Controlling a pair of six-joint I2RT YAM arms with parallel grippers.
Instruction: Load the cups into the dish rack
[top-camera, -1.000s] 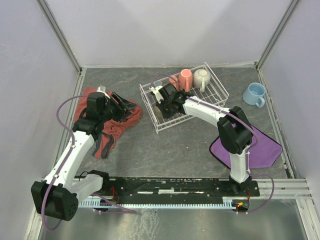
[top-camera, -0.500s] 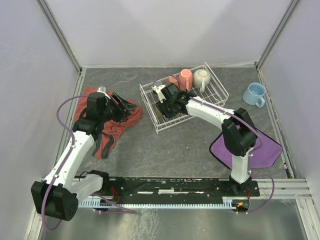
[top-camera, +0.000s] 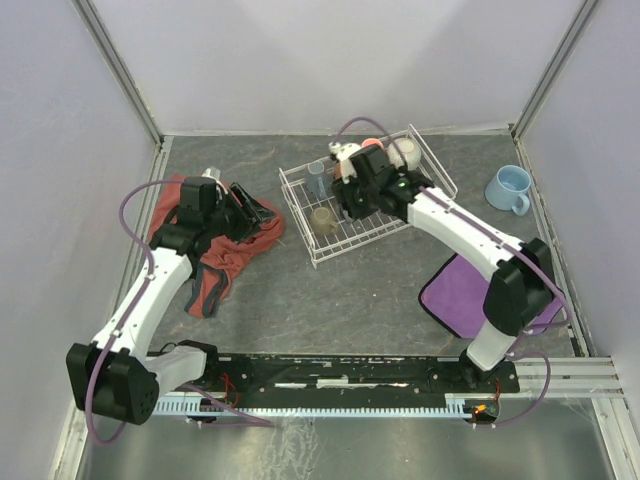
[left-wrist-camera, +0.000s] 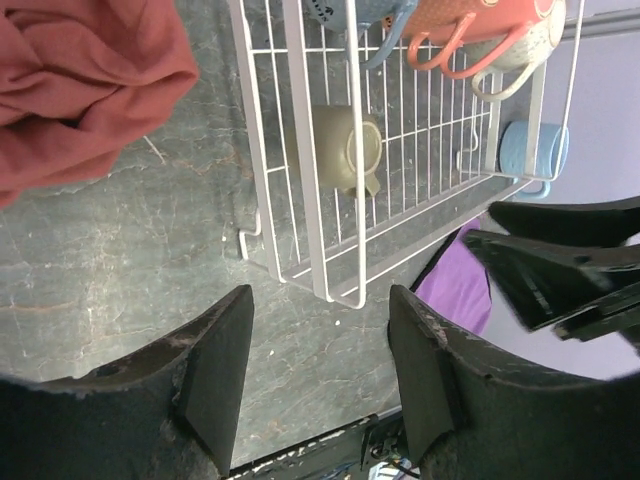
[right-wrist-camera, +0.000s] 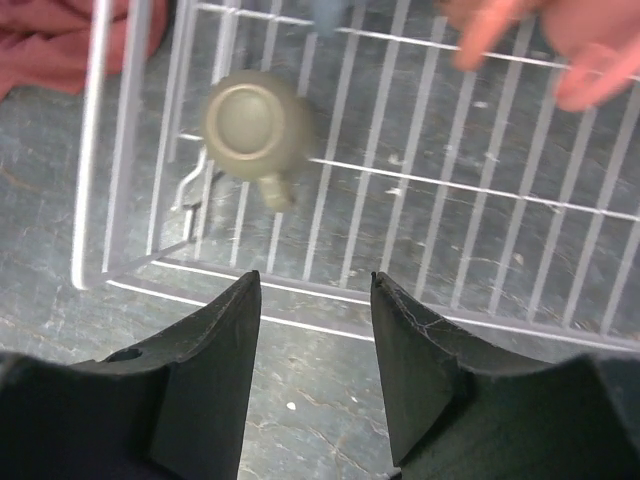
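Note:
The white wire dish rack (top-camera: 298, 217) stands at mid table. An olive-green mug (top-camera: 322, 221) sits in its near left part, and shows in the right wrist view (right-wrist-camera: 258, 125) and the left wrist view (left-wrist-camera: 340, 148). A grey-blue mug (top-camera: 317, 177), a salmon mug (top-camera: 372, 150) and a cream mug (top-camera: 405, 152) are at its back. The light blue mug (top-camera: 508, 188) stands on the table at the right. My right gripper (top-camera: 350, 203) hovers open and empty above the rack (right-wrist-camera: 430, 180), apart from the olive mug. My left gripper (top-camera: 262, 210) is open and empty over the red cloth.
A crumpled red cloth (top-camera: 215, 250) lies left of the rack. A purple cloth (top-camera: 470, 290) lies at the near right, under the right arm. Walls close in the table on three sides.
My right gripper has risen and moved back-right, away from the rack's left part; the olive mug now stands free in the rack. The left arm shifted slightly.

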